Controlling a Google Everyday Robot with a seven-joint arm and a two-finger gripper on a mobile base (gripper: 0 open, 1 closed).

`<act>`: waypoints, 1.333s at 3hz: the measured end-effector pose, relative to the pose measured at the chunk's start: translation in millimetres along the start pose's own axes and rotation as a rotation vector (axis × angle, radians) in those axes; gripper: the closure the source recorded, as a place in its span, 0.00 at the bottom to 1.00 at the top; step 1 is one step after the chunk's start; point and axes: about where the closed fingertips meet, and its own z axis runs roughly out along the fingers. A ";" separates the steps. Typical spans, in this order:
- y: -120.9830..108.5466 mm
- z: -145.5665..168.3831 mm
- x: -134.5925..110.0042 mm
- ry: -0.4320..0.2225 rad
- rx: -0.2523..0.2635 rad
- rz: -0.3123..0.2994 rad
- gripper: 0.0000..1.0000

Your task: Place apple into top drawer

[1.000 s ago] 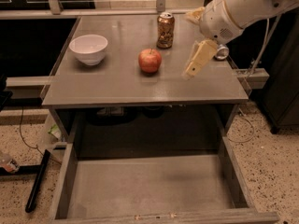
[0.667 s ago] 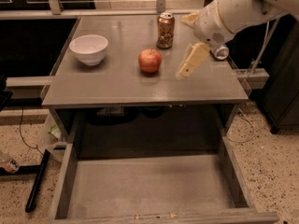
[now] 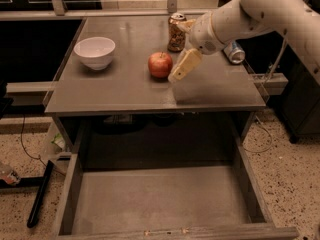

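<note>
The red apple (image 3: 160, 64) sits upright on the grey tabletop (image 3: 130, 84), near its middle. My gripper (image 3: 180, 70) hangs from the white arm that reaches in from the upper right; its tan fingers (image 3: 186, 64) point down and left, just to the right of the apple and very close to it, holding nothing. The top drawer (image 3: 160, 196) is pulled out wide open below the table's front edge, and its grey bottom is bare.
A white bowl (image 3: 94, 52) stands at the table's left. An upright brown can (image 3: 176, 32) stands behind the apple. A silver can (image 3: 234, 52) lies on its side at the right, partly behind the arm. Cables and a black bar (image 3: 39, 194) lie on the speckled floor.
The arm and gripper have moved left across the table, from well right of the apple to right beside it. The apple, bowl and cans have not moved.
</note>
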 end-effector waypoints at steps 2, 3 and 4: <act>-10.0 39.8 3.7 -0.081 -0.049 0.072 0.00; -4.6 57.9 0.4 -0.119 -0.136 0.114 0.00; 2.8 67.2 -2.5 -0.120 -0.205 0.133 0.00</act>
